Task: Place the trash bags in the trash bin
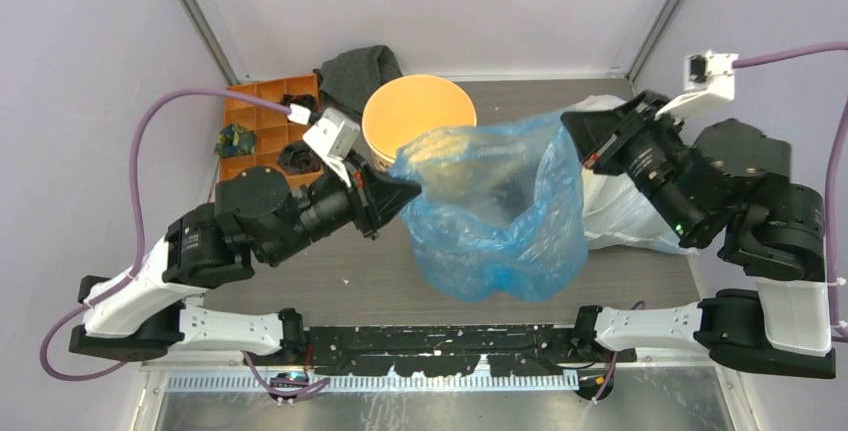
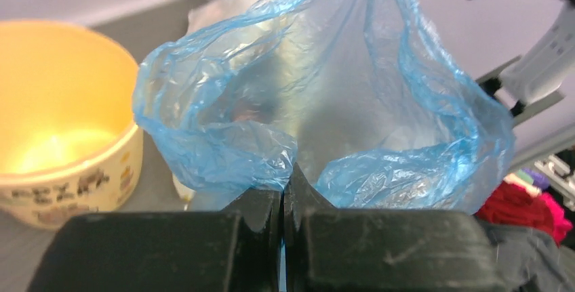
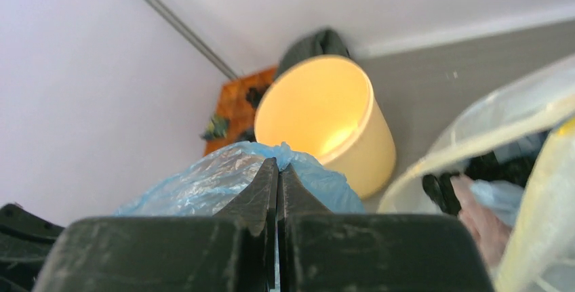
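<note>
Trash bag (image 1: 490, 236) film is pinched on two sides. The left gripper (image 1: 398, 189) and the right gripper (image 1: 572, 137) are each pressed together on opposite edges of its mouth. It hangs spread open over the counter (image 1: 330, 281), just on the near side of the trash bin (image 1: 405, 111). Spreading the arms wider could tear the thin film or slip it free. Its slack belly could also catch the rim and tip the bin.

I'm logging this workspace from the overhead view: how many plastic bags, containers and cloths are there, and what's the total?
Plastic bags: 2 (blue bag, whitish sack)
Containers: 2 (yellow bucket, orange tray)
Cloths: 1 (dark cloth)
Total: 5
</note>
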{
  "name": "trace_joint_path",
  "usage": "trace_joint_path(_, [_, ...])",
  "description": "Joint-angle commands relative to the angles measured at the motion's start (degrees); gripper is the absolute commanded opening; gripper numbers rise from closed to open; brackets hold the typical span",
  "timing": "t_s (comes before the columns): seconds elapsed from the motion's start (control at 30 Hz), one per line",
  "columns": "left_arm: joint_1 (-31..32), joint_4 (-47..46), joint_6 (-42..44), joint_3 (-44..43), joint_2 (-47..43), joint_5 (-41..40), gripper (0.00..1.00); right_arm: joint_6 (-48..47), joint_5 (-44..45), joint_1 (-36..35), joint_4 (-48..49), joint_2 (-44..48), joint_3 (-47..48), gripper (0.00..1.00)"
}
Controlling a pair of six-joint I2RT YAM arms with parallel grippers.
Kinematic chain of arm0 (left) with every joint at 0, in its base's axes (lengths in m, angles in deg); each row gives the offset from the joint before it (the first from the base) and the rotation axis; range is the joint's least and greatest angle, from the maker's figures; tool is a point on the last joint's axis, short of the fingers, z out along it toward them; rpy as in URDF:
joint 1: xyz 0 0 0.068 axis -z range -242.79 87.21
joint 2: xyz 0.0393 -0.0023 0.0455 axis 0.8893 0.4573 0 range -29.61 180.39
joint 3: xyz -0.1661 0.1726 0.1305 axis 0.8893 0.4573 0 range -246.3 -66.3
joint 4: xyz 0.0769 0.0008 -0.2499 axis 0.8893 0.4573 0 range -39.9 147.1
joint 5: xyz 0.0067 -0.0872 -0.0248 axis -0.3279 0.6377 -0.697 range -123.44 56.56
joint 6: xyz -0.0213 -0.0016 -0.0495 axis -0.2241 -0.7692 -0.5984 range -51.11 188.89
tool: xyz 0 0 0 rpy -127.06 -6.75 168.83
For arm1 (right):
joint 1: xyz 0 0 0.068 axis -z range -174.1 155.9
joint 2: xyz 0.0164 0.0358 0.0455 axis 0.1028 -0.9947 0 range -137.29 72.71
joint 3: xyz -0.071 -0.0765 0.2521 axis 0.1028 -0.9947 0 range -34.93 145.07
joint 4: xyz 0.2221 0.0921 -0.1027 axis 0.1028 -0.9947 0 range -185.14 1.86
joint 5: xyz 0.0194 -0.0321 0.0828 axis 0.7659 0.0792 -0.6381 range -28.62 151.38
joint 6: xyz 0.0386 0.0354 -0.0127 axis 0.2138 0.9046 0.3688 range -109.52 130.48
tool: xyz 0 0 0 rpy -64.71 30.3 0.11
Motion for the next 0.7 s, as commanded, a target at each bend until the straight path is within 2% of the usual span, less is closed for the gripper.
trace_joint_path(0.0, [-0.81,-8.09,9.83,-10.38,6.91,-2.68,0.0,-9.81,5.61,0.03,17.48,-1.88,3.91,0.01])
trace_joint_path(0.07, [-5.43,-4.37,10.78,-17.57,11.94,2.58,0.0,-13.47,5.51,-0.02,21.31,-3.73,5.52,0.01])
trace_joint_path(0.17, [-19.05,1.61,5.71,-27.03,18.86,16.48,0.0,-18.02,5.79,0.0,21.07,-10.16,14.23,0.01])
trace_joint_path(0.27, [-28.3,-0.68,2.28,-31.1,22.17,27.71,0.0,-21.83,6.1,-0.01,20.29,-16.8,21.89,0.01])
trace_joint_path(0.47, [-41.08,-4.82,-4.03,-38.67,27.19,40.14,0.0,-28.7,5.06,0.02,31.28,-18.87,20.8,0.01])
trace_joint_path(0.67, [-52.32,-12.55,-12.03,-37.32,29.18,47.35,0.0,-31.76,2.8,0.03,35.02,-22.81,21.7,0.01])
